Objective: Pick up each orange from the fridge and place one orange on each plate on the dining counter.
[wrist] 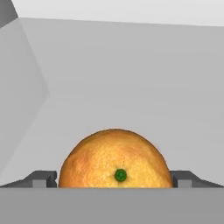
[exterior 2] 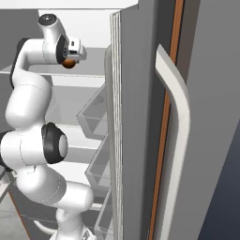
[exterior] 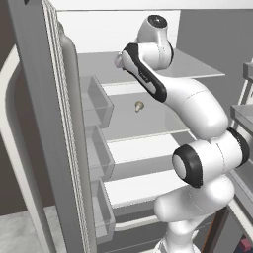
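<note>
A bright orange [wrist: 114,159] with a green stem dot sits on an upper shelf of the open fridge [exterior: 148,129], close in front of the hand. My gripper [wrist: 114,179] is open, one dark fingertip [wrist: 43,178] left of the fruit and the other right of it, both close to its sides. From the right base view the orange [exterior 2: 69,63] peeks out just under the hand [exterior 2: 70,47]. The plates and the dining counter are out of view.
A tiny pale tan lump [exterior: 139,105] lies on the glass shelf below. Clear door bins [exterior: 96,101] line the open door at left. The other door's edge [exterior 2: 136,117] and its thick white handle [exterior 2: 176,117] stand close on the right.
</note>
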